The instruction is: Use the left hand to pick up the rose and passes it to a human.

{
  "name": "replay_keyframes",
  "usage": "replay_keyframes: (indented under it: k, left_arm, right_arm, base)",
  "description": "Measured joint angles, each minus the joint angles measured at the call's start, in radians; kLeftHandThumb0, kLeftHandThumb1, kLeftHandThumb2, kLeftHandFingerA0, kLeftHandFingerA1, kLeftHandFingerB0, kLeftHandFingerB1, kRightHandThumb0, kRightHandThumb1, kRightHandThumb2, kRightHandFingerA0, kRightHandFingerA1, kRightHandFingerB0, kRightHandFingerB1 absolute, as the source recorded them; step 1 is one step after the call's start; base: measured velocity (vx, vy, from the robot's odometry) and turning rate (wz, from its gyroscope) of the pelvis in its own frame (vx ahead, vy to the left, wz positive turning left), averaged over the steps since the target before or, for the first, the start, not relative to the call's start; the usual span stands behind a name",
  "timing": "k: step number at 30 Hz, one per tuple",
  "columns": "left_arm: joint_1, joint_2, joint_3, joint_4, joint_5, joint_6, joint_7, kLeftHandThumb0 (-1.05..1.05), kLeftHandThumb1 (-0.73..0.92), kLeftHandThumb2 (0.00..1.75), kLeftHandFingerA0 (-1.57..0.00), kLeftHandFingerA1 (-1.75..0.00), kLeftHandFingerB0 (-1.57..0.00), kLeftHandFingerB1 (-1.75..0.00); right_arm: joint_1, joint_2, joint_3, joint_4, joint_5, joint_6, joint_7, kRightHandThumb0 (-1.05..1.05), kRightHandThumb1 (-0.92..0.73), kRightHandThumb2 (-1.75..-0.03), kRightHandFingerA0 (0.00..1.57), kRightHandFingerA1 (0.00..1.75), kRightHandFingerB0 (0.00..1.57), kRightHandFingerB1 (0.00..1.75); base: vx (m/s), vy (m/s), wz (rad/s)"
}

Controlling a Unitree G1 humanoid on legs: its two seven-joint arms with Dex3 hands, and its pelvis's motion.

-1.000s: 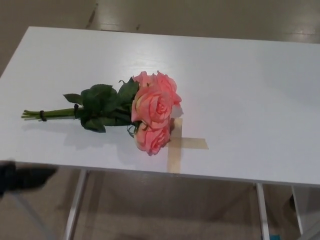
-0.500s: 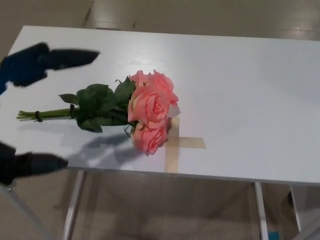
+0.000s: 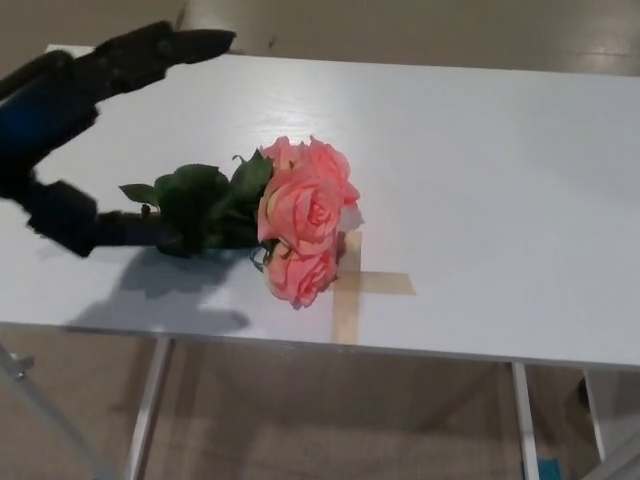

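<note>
A bunch of pink roses (image 3: 303, 225) with dark green leaves (image 3: 205, 205) lies on the white table (image 3: 480, 180), blooms toward the middle, stems pointing left. My left hand (image 3: 80, 130) is over the stem end, open, with its long fingers (image 3: 150, 50) spread high above the table and its thumb (image 3: 95, 228) low in front of the stems, hiding them. The fingers are not closed on the stems. My right hand does not show.
A cross of beige tape (image 3: 355, 285) is stuck on the table just right of the blooms, near the front edge. Table legs (image 3: 150, 410) and brown floor (image 3: 330, 420) show below.
My left hand has risen from below the table's front edge and moved right over the stem end, its thumb now covering the stems. The roses have stayed put.
</note>
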Motion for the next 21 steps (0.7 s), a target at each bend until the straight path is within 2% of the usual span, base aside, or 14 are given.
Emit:
replay_keyframes:
  k: [8, 21]
  left_arm:
    - [-0.169, -0.045, -0.170, 0.179, 0.138, 0.056, 0.007, -0.43, 0.31, 0.68, 0.00, -0.12, 0.00, -0.24]
    - [-0.387, -0.185, -0.425, 0.508, 0.367, 0.159, 0.050, -0.43, 0.31, 0.68, 0.00, -0.12, 0.00, -0.24]
  right_arm:
    - [-0.002, 0.000, 0.002, 0.000, 0.000, 0.000, 0.000, -0.47, -0.51, -0.81, 0.69, 0.62, 0.49, 0.53]
    - [-0.002, 0.000, 0.006, 0.000, 0.000, 0.005, 0.000, -0.47, -0.51, -0.81, 0.67, 0.60, 0.49, 0.53]
  base:
    - [0.00, 0.000, 0.00]
    - [0.00, 0.000, 0.00]
